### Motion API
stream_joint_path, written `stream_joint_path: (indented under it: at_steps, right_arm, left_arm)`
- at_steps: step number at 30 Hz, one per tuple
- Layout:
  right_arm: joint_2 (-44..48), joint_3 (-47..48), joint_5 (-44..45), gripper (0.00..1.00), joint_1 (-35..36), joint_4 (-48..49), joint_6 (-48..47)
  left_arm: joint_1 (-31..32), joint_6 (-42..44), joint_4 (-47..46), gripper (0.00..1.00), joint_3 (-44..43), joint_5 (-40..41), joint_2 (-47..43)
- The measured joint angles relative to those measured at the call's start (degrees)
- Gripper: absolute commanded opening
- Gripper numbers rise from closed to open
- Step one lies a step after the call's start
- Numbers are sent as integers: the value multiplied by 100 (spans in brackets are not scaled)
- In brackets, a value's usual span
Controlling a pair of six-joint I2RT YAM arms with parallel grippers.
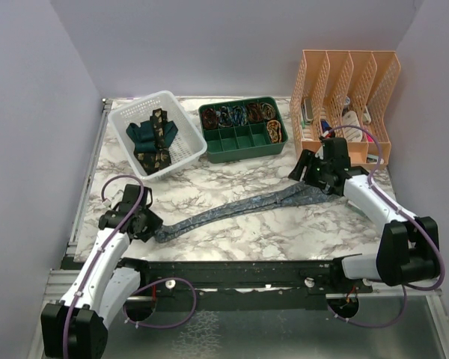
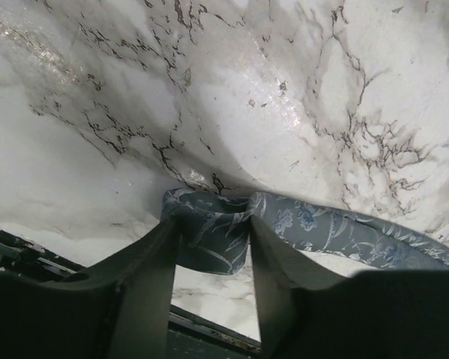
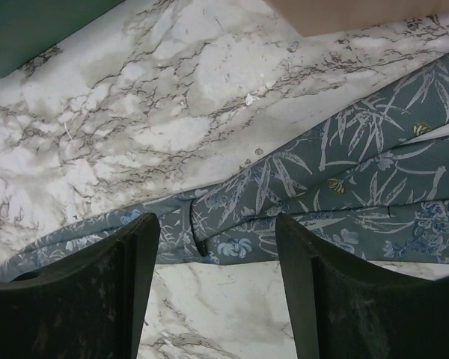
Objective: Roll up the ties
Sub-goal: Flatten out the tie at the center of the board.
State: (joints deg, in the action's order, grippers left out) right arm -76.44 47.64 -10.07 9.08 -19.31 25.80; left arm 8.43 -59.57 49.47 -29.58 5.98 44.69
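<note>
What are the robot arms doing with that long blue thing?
They are getting ready to roll up a blue-grey tie that lies stretched flat across the marble table. The left arm's fingers sit on either side of its narrow end, near the front edge. The right arm's fingers hang open over the wide end. This tie is not rolled up yet. Two more ties wait in the white basket.
</note>
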Motion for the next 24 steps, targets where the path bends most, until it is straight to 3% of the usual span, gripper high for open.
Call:
stream_joint_path:
  at_steps: [5, 10, 17, 24]
  right_arm:
    - [-70, 0, -24, 69, -4, -9, -59]
    - [-127, 0, -24, 69, -33, -15, -63]
    - [-227, 9, -136, 63, -501, -105, -59]
    - [-817, 190, 24, 61, -953, -343, -26]
  left_arm:
    - [129, 15, 24, 27, -52, 98, 136]
    - [195, 31, 26, 0, -72, 107, 153]
    - [221, 52, -90, 0, -68, 109, -273]
    - [221, 175, -977, 0, 219, 109, -1224]
